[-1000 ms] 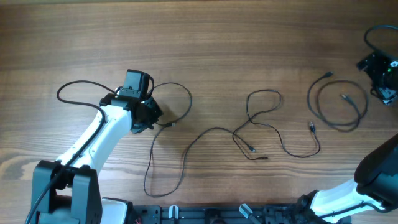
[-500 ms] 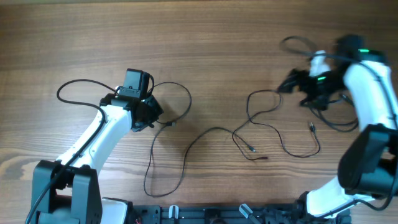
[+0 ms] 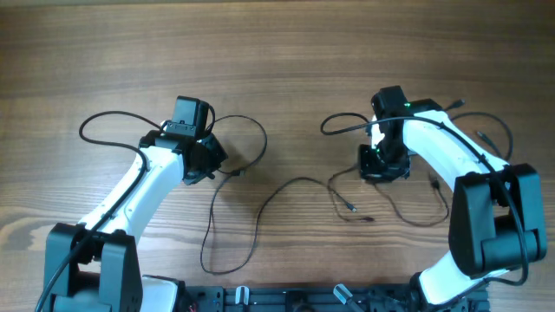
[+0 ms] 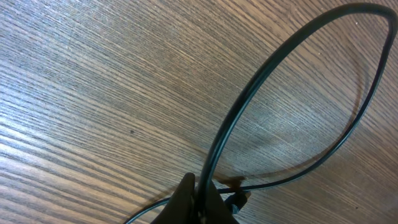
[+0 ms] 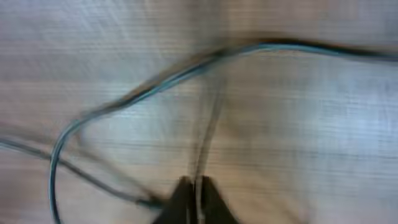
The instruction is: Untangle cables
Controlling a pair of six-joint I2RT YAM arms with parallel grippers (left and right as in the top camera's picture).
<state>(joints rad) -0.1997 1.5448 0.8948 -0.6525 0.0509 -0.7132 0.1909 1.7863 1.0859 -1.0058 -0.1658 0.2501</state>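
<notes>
Cables (image 3: 299,179) sprawl across mid-table (image 3: 277,52), one pinched tight in the left gripper (image 4: 202,200), while the right gripper (image 3: 382,163), its grip too blurred to tell, should draw loops apart slowly, avoiding fresh crossings.

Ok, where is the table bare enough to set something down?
Bare: the far strip of table beyond both grippers, and the gap between the loop at the left gripper and the right gripper. Crowded: cables around the right gripper and across the near middle.
</notes>
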